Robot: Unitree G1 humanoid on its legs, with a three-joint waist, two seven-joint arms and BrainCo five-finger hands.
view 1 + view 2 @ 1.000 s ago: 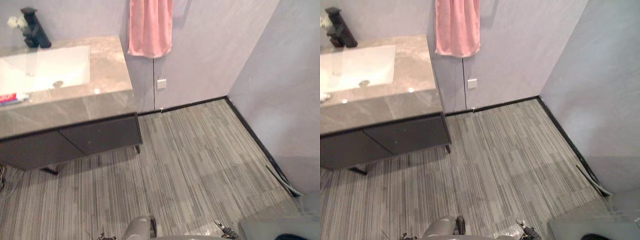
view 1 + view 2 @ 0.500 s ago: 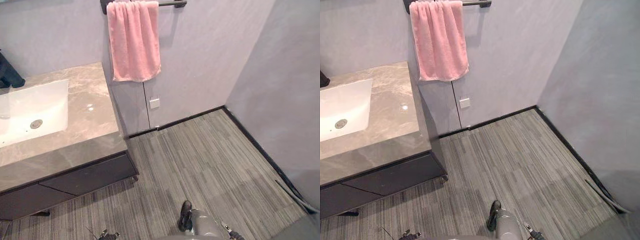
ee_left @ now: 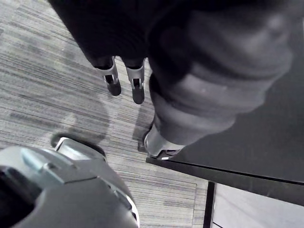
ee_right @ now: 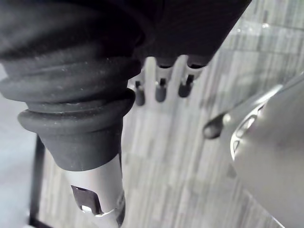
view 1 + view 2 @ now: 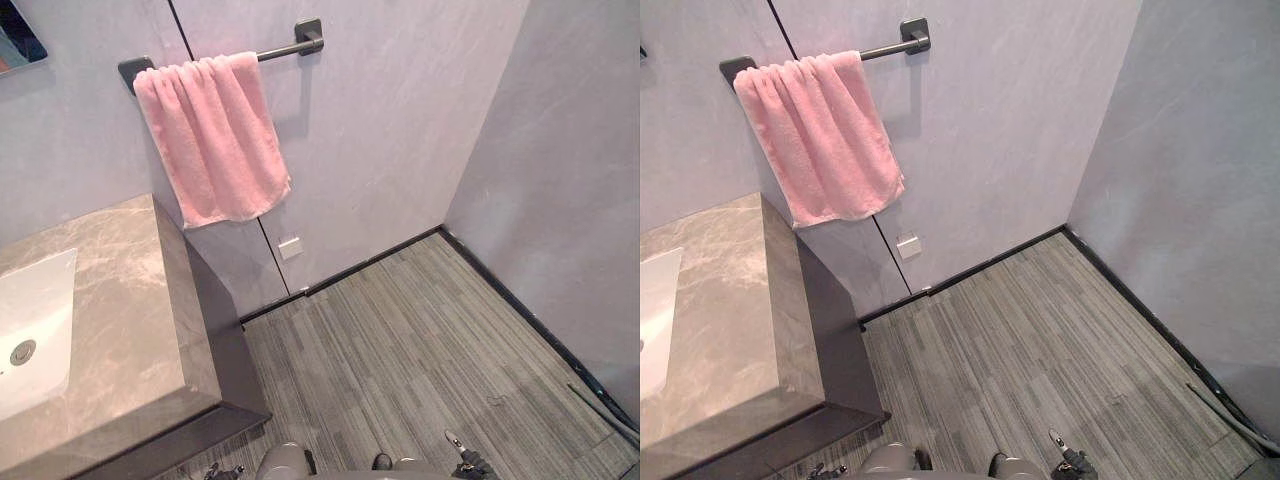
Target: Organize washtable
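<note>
- Left hand (image 3: 137,88): released. In its wrist view I read the fingers straight, pointing down at the floor (image 5: 430,340), and grasping nothing.
- Right hand (image 4: 161,88): released. I read straight fingers in a row with the thumb (image 4: 97,204) apart from them, hanging above the floor and grasping nothing.
- Floor: grey striped planks cover the lower right of the eye views. A dark skirting runs along the foot of both walls.
- Washtable (image 5: 120,330): it stands at the left of the eye views, against the back wall. It has a grey marbled top on a dark cabinet (image 5: 225,350). In the left wrist view a dark cabinet face (image 3: 247,156) lies just beside the left hand, and the fingers are apart from it.
- Towel (image 5: 215,140): pink, draped over the bar and hanging flat against the back wall. It is above the washtable's right end, and its lower edge is clear of the top.
- Sink (image 5: 30,340): a white basin set into the top at the far left edge, with a round drain (image 5: 22,351) in it.
- Bar (image 5: 285,48): a dark rail fixed to the back wall. The towel covers its left part and the right part is bare.
- Wall plate (image 5: 290,247): small and white, low on the back wall, below the towel and just right of the cabinet.
</note>
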